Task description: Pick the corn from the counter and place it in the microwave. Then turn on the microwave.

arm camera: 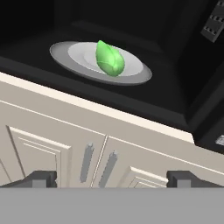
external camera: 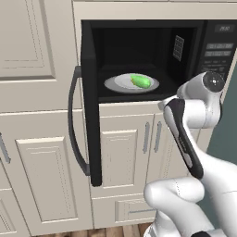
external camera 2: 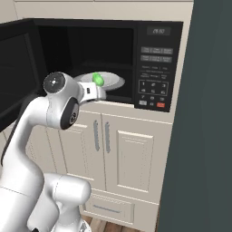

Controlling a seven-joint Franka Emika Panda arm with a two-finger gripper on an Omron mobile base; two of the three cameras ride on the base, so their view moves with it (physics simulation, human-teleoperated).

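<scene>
From the left base view I see the corn lying on the plate inside the microwave, whose door hangs open, so the placing looks done. In the right base view the keypad sits close for starting. In the hand view my gripper has its fingers spread wide, empty, just outside the opening.
</scene>
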